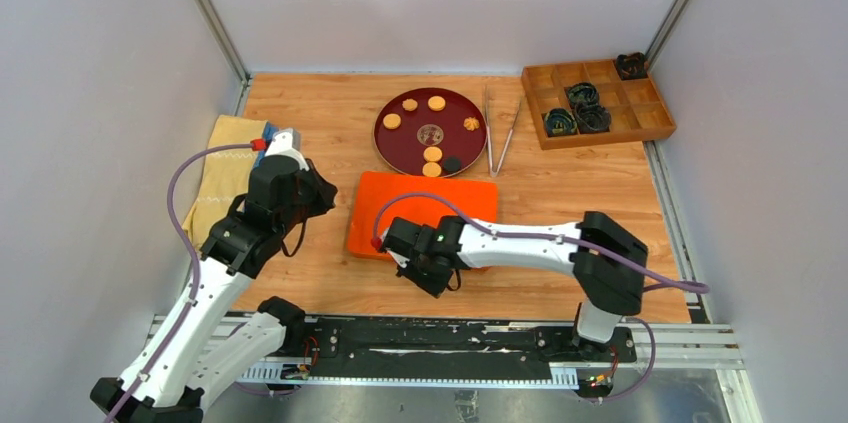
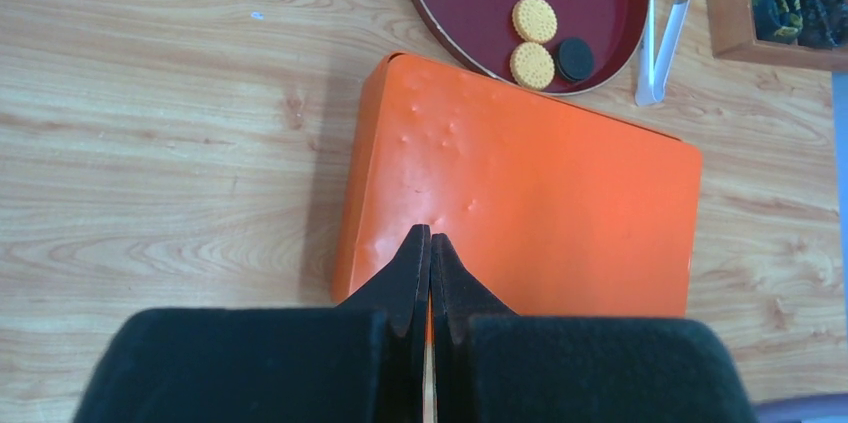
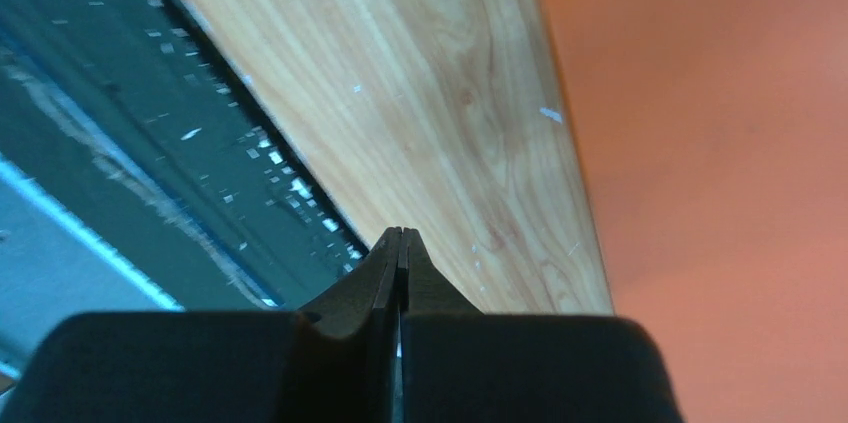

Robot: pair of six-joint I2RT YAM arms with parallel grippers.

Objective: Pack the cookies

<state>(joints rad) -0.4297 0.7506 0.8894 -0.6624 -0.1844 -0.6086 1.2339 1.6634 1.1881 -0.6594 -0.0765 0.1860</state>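
Several cookies [image 1: 432, 154] lie on a round dark red plate [image 1: 395, 148]: flat golden-tan ones, a knobbly one [image 1: 471, 124] and a black one [image 1: 452, 164]. The left wrist view shows two tan cookies [image 2: 534, 19], the black one [image 2: 575, 59] and the plate [image 2: 460, 3]. A flat orange box [image 1: 440, 205] lies just in front of the plate. My left gripper [image 1: 318, 193] is shut and empty, its tips [image 2: 430, 233] in the air by the box's [image 2: 560, 203] left end. My right gripper [image 1: 437, 283] is shut and empty, low by the table's front edge [image 3: 401, 233], beside the box [image 3: 720, 143].
A wooden compartment tray [image 1: 640, 123] with black fluted paper cups [image 1: 582, 95] stands at the back right. A pair of metal tongs [image 1: 490, 133] lies between it and the plate. A folded yellow cloth [image 1: 225, 173] lies at the left wall. A black rail [image 3: 150, 143] runs along the table's front.
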